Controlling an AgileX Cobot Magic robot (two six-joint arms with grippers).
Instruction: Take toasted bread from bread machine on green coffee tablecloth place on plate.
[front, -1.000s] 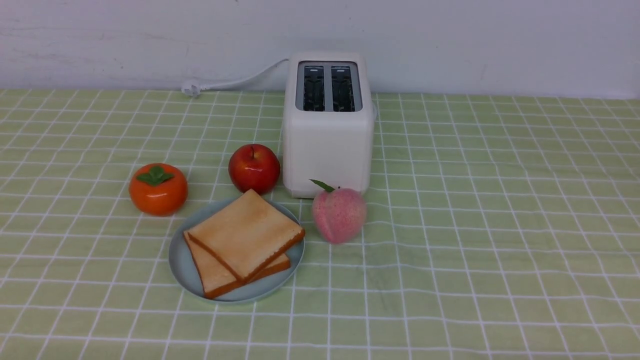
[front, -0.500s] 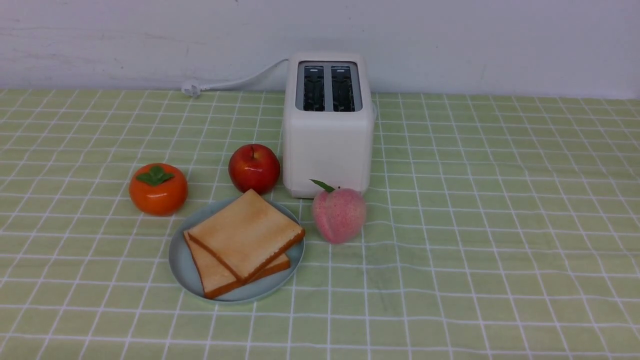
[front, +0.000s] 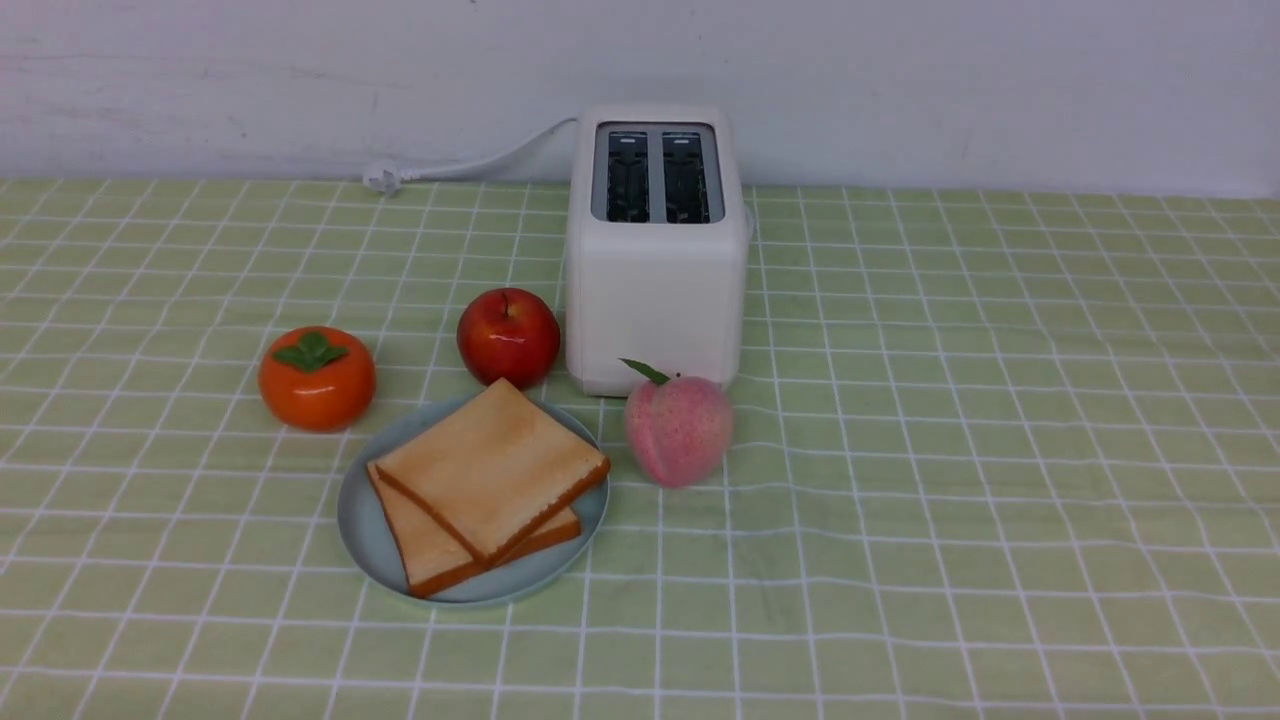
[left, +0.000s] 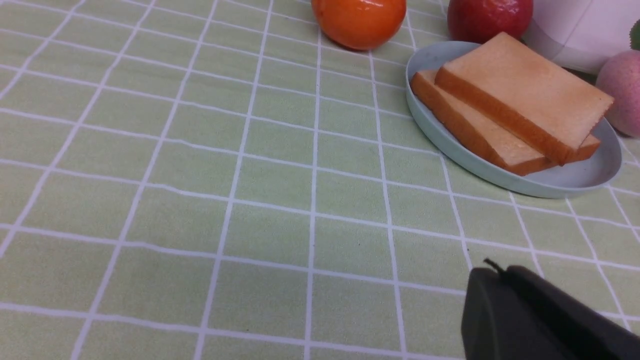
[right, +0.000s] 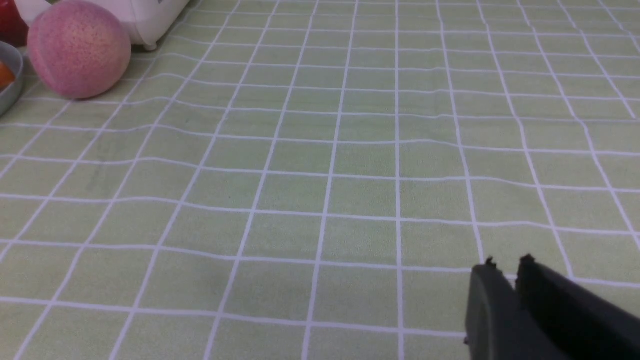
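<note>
Front view lacks both grippers; wrist views show them. Our left gripper (left: 502, 270) is shut, our right gripper (right: 510, 265) slightly apart; both hold nothing. We note two toasts (front: 495, 470) stacked askew on the plate (front: 365, 540), left and near of the toaster (front: 655, 300). Open cloth (front: 1000, 450) spans the right side.

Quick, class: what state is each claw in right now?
Left claw: closed, holding nothing.
Right claw: open just slightly, holding nothing.
</note>
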